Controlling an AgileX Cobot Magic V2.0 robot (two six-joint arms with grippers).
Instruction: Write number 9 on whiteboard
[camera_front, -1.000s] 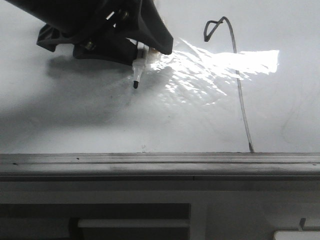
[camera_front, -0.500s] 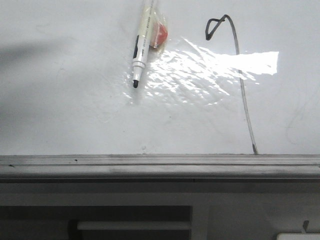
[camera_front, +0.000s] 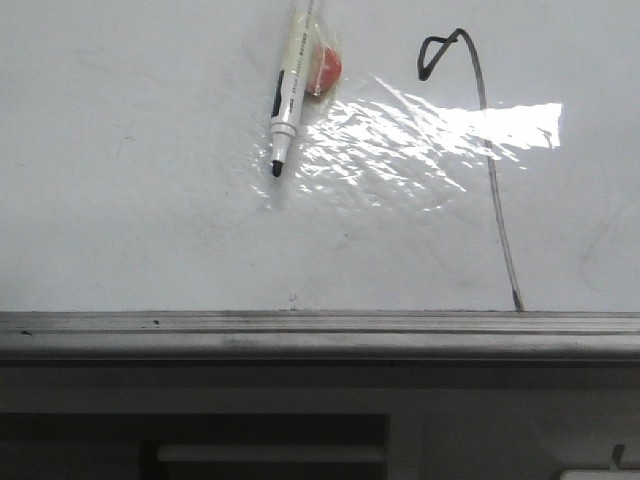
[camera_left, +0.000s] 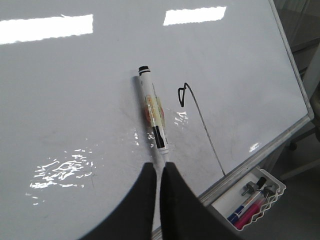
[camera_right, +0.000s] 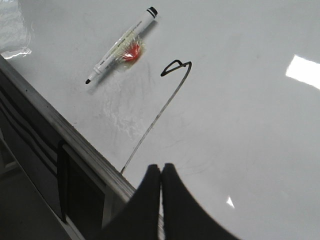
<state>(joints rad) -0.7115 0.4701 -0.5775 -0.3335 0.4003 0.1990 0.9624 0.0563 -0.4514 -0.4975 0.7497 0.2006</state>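
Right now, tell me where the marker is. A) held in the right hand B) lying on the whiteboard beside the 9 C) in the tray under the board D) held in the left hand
B: the marker lies loose on the whiteboard, left of the 9 in the front view; the left hand is slightly open and the right hand is shut, both empty.

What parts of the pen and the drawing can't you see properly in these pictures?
- Front view: the marker runs off the top edge, so its back end is cut off.
- Front view: glare on the whiteboard washes out part of the number 9.
- All views: the marker's label print is too small to read.
- Left wrist view: the left gripper hides the marker's tip.
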